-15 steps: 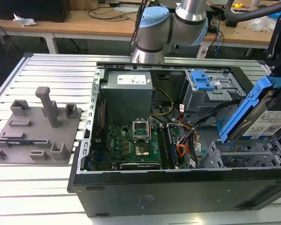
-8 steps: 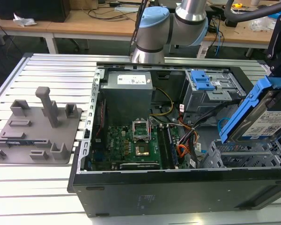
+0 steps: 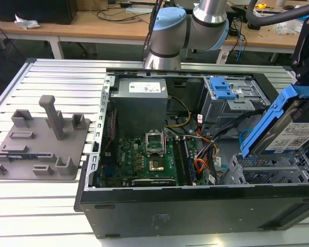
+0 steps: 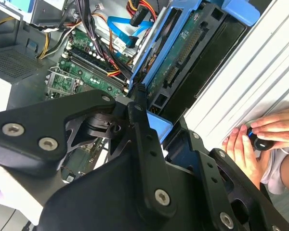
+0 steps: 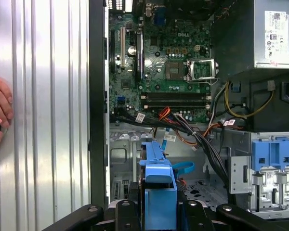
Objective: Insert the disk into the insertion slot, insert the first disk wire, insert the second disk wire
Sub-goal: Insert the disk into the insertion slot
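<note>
"Over the open case (image 3: 195,208), at the exterior view's right, what is held?"

"The disk (image 3: 292,135) is clamped by its blue caddy (image 3: 265,123) in the gripper (image 3: 305,82). It is hung tilted just above the insertion slot (image 3: 257,172) and is not yet seated. The first disk wire (image 3: 202,164) and the second disk wire (image 3: 243,138) are seen lying loose beside the cage, with neither plugged into the disk."

"And in the second wrist view?"

"The caddy's edge is seen pinched between the black fingers (image 4: 137,110). A hand (image 4: 257,139) is rested on the bench (image 4: 241,67), well apart from the case."

"And in the first wrist view?"

"The disk is viewed edge-on over the cage, with the light blue cable curled just beside it."

"How is the insertion best done?"

"By judgement, the tilt should be taken out and the caddy squared to the cage walls before any pressure is applied. Both wires should be kept out from under the disk so that nothing is pinched."
</note>
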`<state>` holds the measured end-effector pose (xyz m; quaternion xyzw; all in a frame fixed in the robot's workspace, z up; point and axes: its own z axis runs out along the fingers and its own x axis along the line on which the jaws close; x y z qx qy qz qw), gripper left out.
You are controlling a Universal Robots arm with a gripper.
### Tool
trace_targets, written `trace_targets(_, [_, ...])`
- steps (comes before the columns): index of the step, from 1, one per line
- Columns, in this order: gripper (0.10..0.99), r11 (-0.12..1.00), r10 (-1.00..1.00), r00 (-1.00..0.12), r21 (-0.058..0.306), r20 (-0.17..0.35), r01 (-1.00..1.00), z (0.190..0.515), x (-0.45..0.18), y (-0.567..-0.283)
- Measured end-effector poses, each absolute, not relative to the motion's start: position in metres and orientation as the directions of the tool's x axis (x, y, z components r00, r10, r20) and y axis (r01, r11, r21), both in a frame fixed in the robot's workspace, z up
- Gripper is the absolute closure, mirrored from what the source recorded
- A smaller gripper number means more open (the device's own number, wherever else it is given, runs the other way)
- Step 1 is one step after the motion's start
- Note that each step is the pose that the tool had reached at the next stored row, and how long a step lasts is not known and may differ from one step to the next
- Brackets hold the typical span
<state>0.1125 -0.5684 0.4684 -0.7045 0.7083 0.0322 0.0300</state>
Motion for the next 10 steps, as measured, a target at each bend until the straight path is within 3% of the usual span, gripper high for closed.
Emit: trace_targets(10, [0.722,-0.002,-0.997,0.002,0.004,-0.081,-1.000,0.4636,0.1134,-0.5684])
